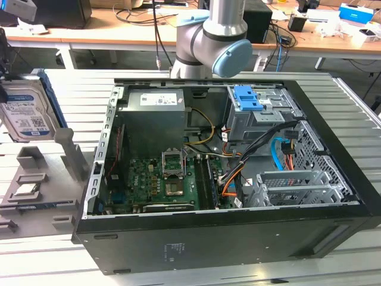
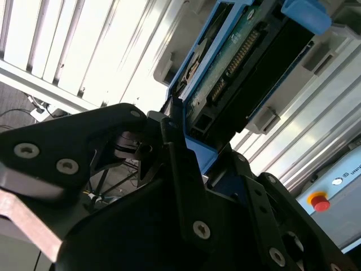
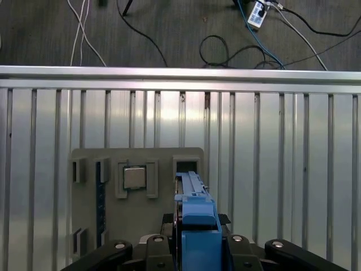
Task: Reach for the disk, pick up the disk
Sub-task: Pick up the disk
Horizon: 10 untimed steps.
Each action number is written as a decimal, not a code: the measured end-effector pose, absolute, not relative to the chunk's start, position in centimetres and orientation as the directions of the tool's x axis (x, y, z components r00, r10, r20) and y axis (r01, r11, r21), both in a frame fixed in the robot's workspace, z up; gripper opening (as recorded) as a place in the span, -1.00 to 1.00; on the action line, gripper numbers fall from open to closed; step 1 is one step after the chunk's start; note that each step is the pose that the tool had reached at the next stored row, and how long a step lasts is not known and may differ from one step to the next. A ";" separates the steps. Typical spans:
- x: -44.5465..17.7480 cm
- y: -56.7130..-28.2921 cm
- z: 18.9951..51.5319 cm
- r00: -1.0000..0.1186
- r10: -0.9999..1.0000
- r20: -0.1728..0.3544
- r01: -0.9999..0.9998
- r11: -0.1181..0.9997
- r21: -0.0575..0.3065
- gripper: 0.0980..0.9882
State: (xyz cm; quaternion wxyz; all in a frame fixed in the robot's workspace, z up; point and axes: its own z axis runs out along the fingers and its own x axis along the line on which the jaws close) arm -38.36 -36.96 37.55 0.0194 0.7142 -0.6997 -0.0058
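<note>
Looking through the first wrist view, I see the gripper [image 3: 197, 244] with its jaws narrow, clamped on the disk [image 3: 196, 217]. The disk hangs upright above the grey holder [image 3: 135, 220], at the exterior view's left of the computer case [image 1: 226, 244].

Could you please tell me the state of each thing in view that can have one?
hand: shut on the disk.
disk: standing on edge, clamped in the hand.
computer case: lying on its side, side panel off.
chip: seated in a pocket of the grey tray.
</note>
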 end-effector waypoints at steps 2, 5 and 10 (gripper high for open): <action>-38.3 -37.0 37.9 0.021 -1.000 0.019 -0.999 -0.020 0.036 -0.39; -38.3 -37.0 38.5 0.021 -1.000 0.019 -0.999 -0.020 0.036 -0.39; -38.2 -36.9 40.2 0.021 -1.000 0.021 -0.999 -0.020 0.037 -0.39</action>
